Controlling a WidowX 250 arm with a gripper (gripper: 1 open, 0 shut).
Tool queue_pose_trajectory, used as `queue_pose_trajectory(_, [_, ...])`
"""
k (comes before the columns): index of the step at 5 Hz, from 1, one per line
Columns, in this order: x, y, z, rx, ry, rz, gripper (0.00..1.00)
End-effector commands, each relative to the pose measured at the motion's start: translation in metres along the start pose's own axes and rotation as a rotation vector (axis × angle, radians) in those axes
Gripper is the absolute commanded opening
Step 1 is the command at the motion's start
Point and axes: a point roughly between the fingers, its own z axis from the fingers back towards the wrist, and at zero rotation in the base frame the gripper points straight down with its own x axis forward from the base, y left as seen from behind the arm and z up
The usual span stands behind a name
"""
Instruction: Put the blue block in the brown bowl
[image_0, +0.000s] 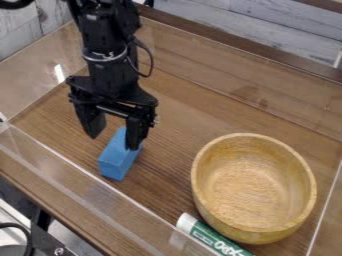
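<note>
The blue block (119, 157) lies on the wooden table, left of the brown bowl (254, 187). My gripper (116, 126) hangs straight down over the block's far end, open, its two black fingers (94, 121) spread wide to either side. The far end of the block is hidden behind the right finger. Nothing is gripped. The round, light wooden bowl is empty and stands at the lower right.
A white and green tube (211, 238) lies at the table's front edge, just below the bowl. A clear plastic wall (67, 175) runs along the front and left sides. Pale boards (267, 30) form the back wall.
</note>
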Motion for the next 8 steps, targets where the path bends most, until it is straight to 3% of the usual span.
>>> queue_pose_trajectory(1, [0.004,0.002,-0.001,-0.005,-0.017,0.010,1.00])
queue_pose_trajectory(4, [0.008,0.008,-0.014,-0.031,-0.017,0.047,1.00])
queue_pose_trajectory(8, [0.010,0.012,-0.018,-0.062,-0.033,0.082,1.00])
